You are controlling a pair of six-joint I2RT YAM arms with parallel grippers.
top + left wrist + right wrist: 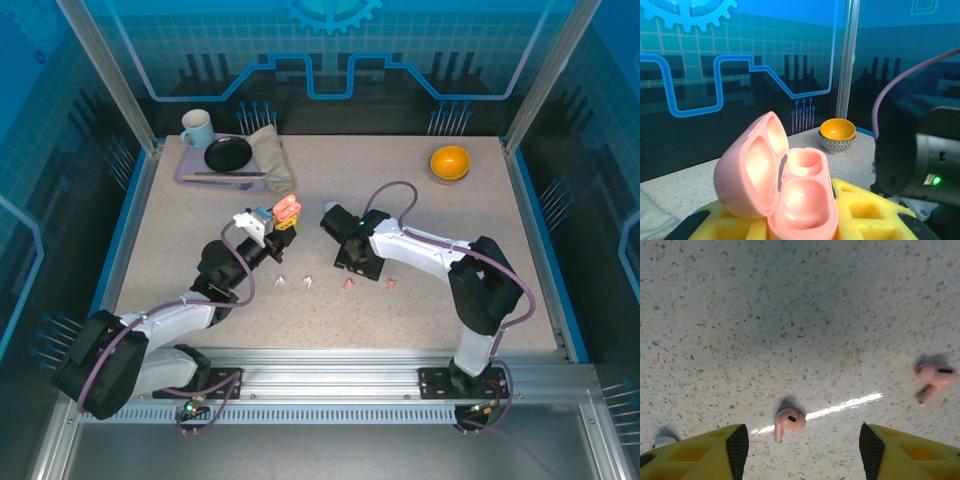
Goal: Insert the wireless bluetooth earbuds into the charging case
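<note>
As our L gripper (pixel 280 220) clamped the open pink case (pixel 790 190), R gripper (pixel 803 449) hung jaws apart over a pink earbud (pixel 789 421); we needed it centred before closing.

The charging case (pixel 800 200) is glossy salmon-pink and rounded, clamped between the yellow fingers of my left hand (pixel 283 216). Its lid stands hinged open on the left side, and both moulded wells in the base are bare. The earbuds lie loose in a rough row on the speckled tabletop (pixel 450 230), nearer to me than the case. The two white earbuds (pixel 281 281) are on the left and the two pink earbuds (pixel 348 284) on the right. All four are apart from one another, each lying on its side.
</note>
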